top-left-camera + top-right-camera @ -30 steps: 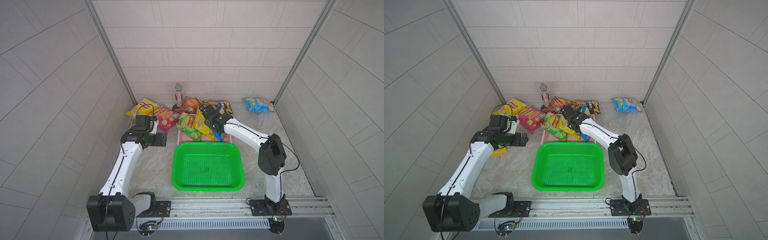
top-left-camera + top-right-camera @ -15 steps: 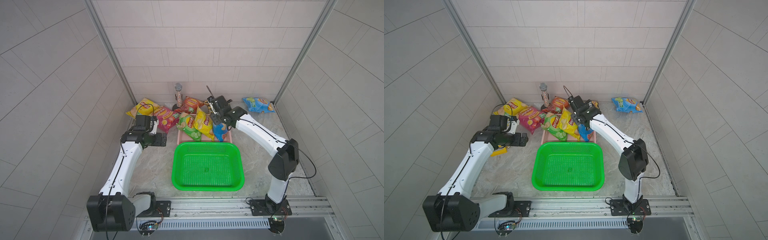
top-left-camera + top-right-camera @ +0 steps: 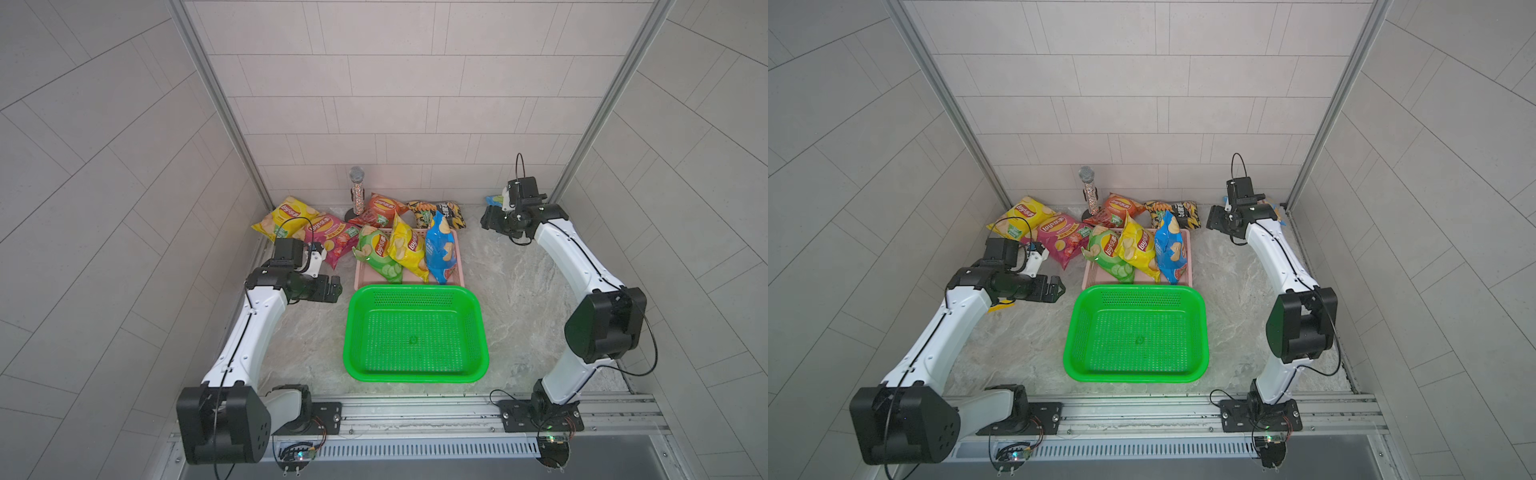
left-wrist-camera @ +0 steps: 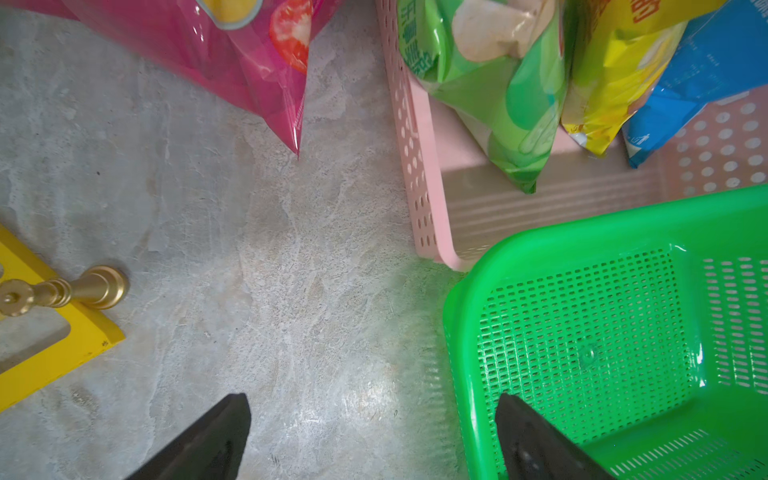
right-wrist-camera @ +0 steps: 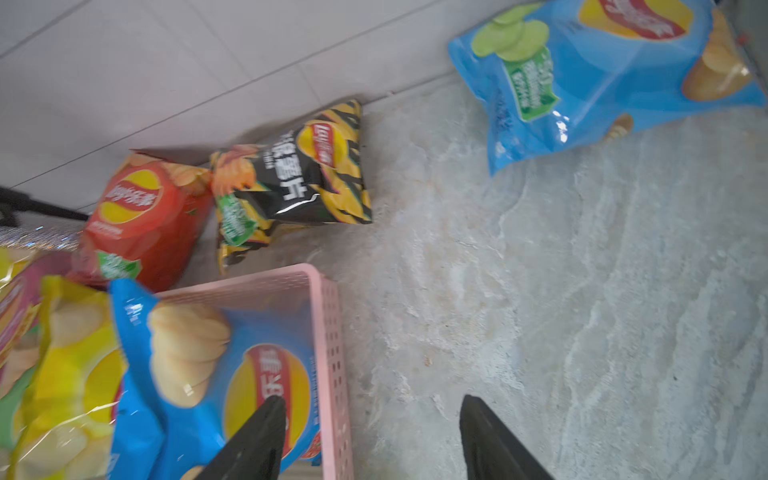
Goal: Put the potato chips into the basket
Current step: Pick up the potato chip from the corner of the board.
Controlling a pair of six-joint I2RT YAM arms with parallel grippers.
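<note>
Right wrist view is showing the right gripper [image 5: 368,401] hanging with its jaws parted and nothing between them, over bare table [image 5: 540,311] just beside the pink tray [image 5: 328,332]. Over on the other side, the left gripper [image 4: 372,401] is spreading its jaws wide too, gripping nothing, hovering at a corner of the green basket [image 3: 415,324], and that basket is sitting empty. So the potato chips are all lying outside it. The green bag [image 3: 376,257], yellow bag [image 3: 409,249] and blue bag [image 3: 439,249] are leaning in the tray just behind the basket. The second yellow bag [image 3: 282,216], magenta bag [image 3: 330,237], red bag [image 3: 382,208] and black bag [image 3: 436,212] are lying farther back, and the second blue bag [image 5: 602,70] is resting near the right arm.
</note>
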